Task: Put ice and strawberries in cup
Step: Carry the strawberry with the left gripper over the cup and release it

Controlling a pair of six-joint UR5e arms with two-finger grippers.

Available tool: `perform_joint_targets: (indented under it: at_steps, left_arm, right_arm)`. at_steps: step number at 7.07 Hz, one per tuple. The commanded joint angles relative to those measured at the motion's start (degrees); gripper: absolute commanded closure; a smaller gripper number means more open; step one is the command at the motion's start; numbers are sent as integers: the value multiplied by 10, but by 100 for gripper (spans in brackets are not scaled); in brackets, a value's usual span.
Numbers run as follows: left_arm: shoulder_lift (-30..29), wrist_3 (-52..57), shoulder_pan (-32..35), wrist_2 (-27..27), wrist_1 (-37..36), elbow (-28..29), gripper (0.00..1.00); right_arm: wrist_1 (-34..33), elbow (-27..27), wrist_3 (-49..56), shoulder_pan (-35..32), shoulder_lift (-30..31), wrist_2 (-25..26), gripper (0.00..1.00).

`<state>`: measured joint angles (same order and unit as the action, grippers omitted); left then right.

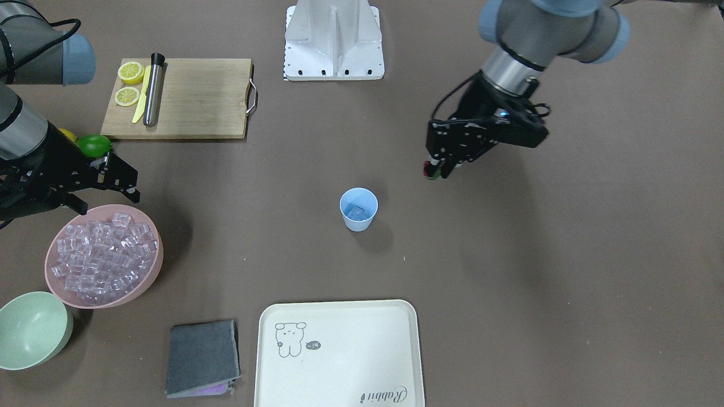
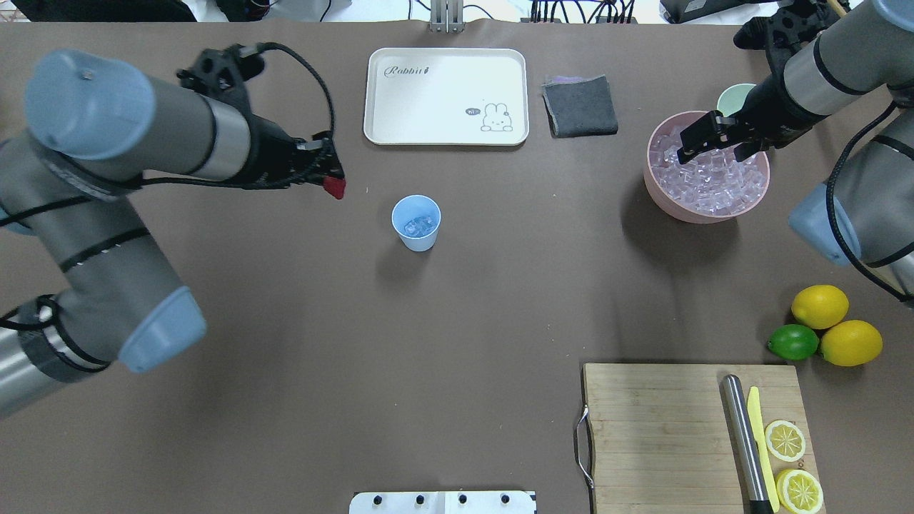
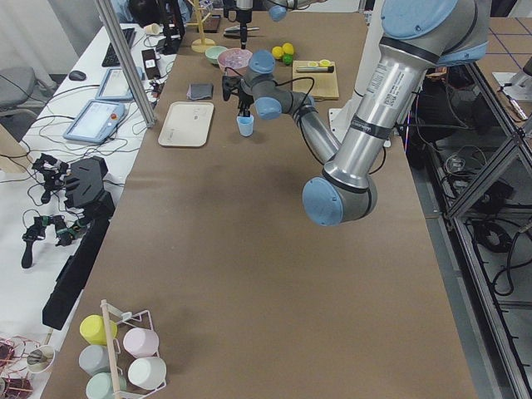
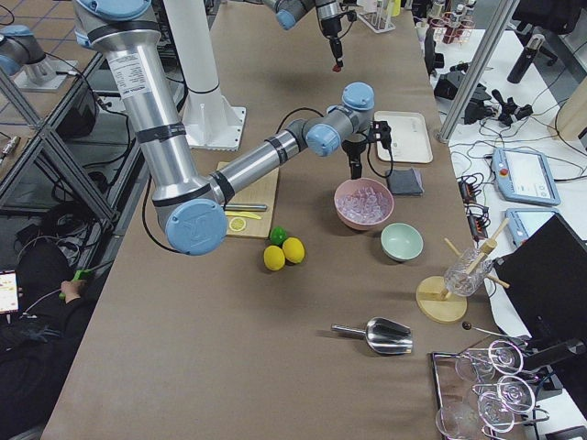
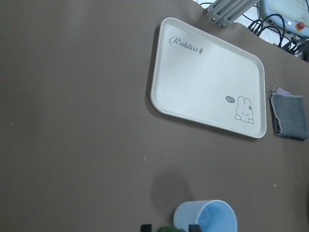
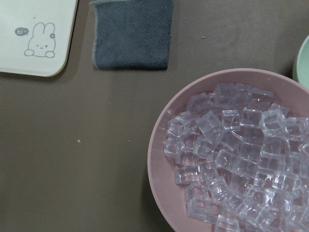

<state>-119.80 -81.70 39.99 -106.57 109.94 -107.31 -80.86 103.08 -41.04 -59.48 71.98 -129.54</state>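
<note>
The light-blue cup stands mid-table with ice in it; it also shows in the overhead view and at the bottom of the left wrist view. My left gripper is shut on the red strawberry and holds it above the table, a little short of the cup; it shows in the front view too. My right gripper is open above the pink bowl, which is full of ice cubes.
A cream rabbit tray and a grey cloth lie beyond the cup. A pale-green bowl stands beside the pink bowl. A lime, two lemons and a cutting board with lemon slices, a knife and a steel rod are near the robot's right.
</note>
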Motion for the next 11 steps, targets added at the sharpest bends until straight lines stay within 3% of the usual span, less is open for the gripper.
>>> perform_joint_targets:
  at_steps: [1, 5, 7, 8, 9, 10, 11]
  left_arm:
    - [-71, -28, -61, 79, -38, 46, 100]
    - [-106, -34, -72, 118, 22, 146, 100]
    - [-108, -30, -73, 118, 26, 163, 100]
    - [-106, -29, -76, 118, 24, 163, 21]
    - [-102, -29, -81, 128, 23, 157, 2]
    - [-101, -25, -80, 130, 19, 146, 2]
    - [-83, 52, -63, 124, -32, 106, 2]
  right_arm:
    - [0, -1, 0, 1, 2, 1, 1]
    - [0, -2, 1, 1, -2, 0, 1]
    - [0, -2, 1, 1, 1, 0, 1]
    - [0, -2, 1, 1, 1, 0, 1]
    - [0, -2, 1, 1, 1, 0, 1]
    - [0, -2, 2, 0, 0, -3, 1]
    - [-4, -2, 3, -12, -2, -6, 1]
